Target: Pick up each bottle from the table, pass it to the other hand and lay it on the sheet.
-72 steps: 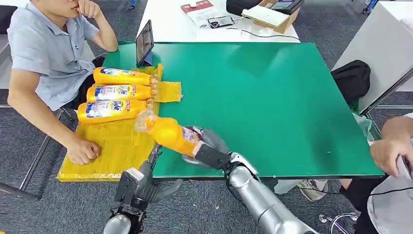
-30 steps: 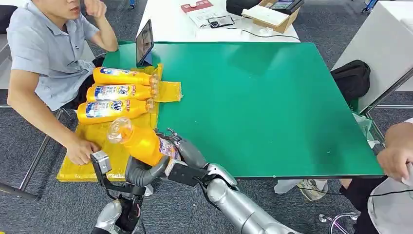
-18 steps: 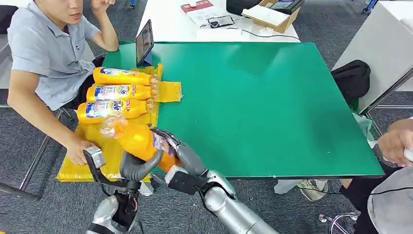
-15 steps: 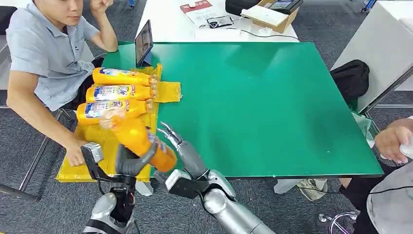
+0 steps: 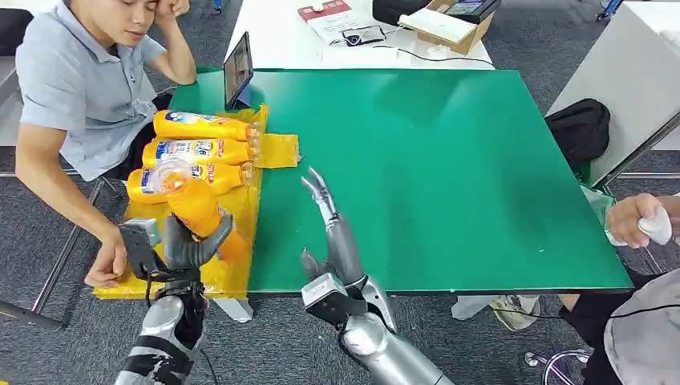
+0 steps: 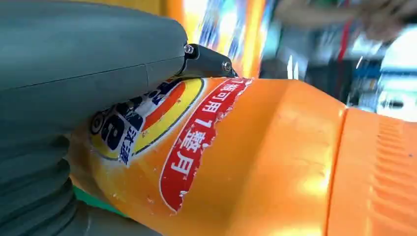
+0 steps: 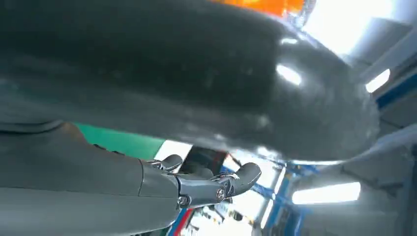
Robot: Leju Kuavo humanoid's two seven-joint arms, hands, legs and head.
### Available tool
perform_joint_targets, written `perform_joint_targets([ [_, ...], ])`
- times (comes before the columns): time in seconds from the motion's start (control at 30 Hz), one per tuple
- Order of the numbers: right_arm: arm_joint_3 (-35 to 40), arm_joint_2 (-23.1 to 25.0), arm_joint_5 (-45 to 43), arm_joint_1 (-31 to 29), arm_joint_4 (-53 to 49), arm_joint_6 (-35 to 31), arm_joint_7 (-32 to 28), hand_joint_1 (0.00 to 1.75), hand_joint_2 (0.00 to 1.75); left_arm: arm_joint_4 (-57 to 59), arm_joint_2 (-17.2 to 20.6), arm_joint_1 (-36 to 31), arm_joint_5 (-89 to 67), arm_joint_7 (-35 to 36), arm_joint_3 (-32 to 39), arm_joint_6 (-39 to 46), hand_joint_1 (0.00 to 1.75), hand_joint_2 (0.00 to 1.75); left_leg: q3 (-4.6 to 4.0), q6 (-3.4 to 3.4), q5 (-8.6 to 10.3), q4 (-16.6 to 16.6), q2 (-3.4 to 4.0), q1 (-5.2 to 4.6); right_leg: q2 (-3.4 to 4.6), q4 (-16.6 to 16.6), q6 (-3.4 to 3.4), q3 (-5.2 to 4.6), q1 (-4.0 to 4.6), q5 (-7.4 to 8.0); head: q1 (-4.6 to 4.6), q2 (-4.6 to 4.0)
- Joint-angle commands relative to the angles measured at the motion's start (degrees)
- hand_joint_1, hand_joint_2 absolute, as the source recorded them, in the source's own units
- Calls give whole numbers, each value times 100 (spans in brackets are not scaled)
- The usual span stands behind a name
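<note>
Handover done: our left hand point(image 5: 188, 245) grips orange bottle point(image 5: 192, 210), tilted above yellow sheet point(image 5: 232, 273), just in front of three bottles point(image 5: 192, 151) lying there. Our right hand point(image 5: 333, 233) empty, fingers straight, over green table point(image 5: 449, 176). Next, we judge: lower bottle flat beside row. Half second ago right hand sat against bottle; now apart.

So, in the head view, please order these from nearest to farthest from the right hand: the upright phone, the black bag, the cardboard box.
From the right hand:
1. Upright phone, at the green table's far left edge.
2. Cardboard box, on the white table behind.
3. Black bag, off the table's right side.
</note>
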Motion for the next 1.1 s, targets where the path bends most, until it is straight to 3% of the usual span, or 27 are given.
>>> perform_joint_targets([
  [0.03,176,-243,-133,-32,-131,-234,4,0,0,1452,414,-938,-3737,296,21,1900,175,175,42,-10,-10,-2,-23,4,-22,4,-20,47,6,-20,0,0],
  [0.13,51,-191,-198,1,-51,-178,4,0,0,1851,241,-1161,-5232,340,475,1900,175,175,33,-6,-11,1,-14,5,-13,2,-15,36,6,-16,2,0],
  [0.33,-120,-211,-237,66,61,-25,4,0,0,3386,365,-1969,-5981,747,-221,1511,175,175,32,-5,-5,-6,-17,3,-16,-1,-11,36,2,-13,0,0],
  [0.77,-260,-209,-185,105,309,195,4,0,0,4500,252,-2291,-6410,1142,-754,624,175,175,31,-4,-9,-3,-6,2,-5,-1,-8,33,2,-11,0,0],
  [0.8,-268,-217,-184,101,316,219,4,0,0,4544,227,-2277,-6467,1197,-806,623,150,175,22,-2,-3,-4,-10,0,-10,-2,-5,25,0,-8,0,0],
  [0.83,-268,-217,-184,101,316,219,4,0,0,4544,227,-2277,-6467,1197,-806,623,84,175,28,-3,-8,-1,-10,2,-9,0,-8,31,3,-12,0,0],
  [0.87,-280,-223,-181,102,336,231,4,0,0,4612,214,-2267,-6490,1210,-844,529,77,175,35,-4,-11,0,-10,3,-9,2,-11,37,3,-15,2,0],
  [0.9,-288,-219,-168,88,362,241,4,0,0,4695,195,-2291,-6500,1219,-876,335,45,175,24,-3,-5,-3,-8,1,-8,-1,-6,26,0,-8,0,0],
  [0.97,-317,-223,-150,87,408,286,4,0,0,4796,197,-2316,-6601,1337,-994,-63,35,175,41,-5,-11,-3,-7,1,-6,0,-12,43,1,-14,0,0],
  [1.0,-329,-239,-151,90,388,299,4,0,0,4815,200,-2283,-6678,1385,-1070,-119,7,175,43,-5,-10,-6,-4,2,-3,-2,-12,45,2,-12,0,0],
  [1.1,-398,-236,-172,92,337,353,4,0,0,4823,166,-2262,-6427,1265,-935,-598,0,175,26,-2,-4,-6,-2,0,-1,-5,-6,29,0,-5,0,0],
])
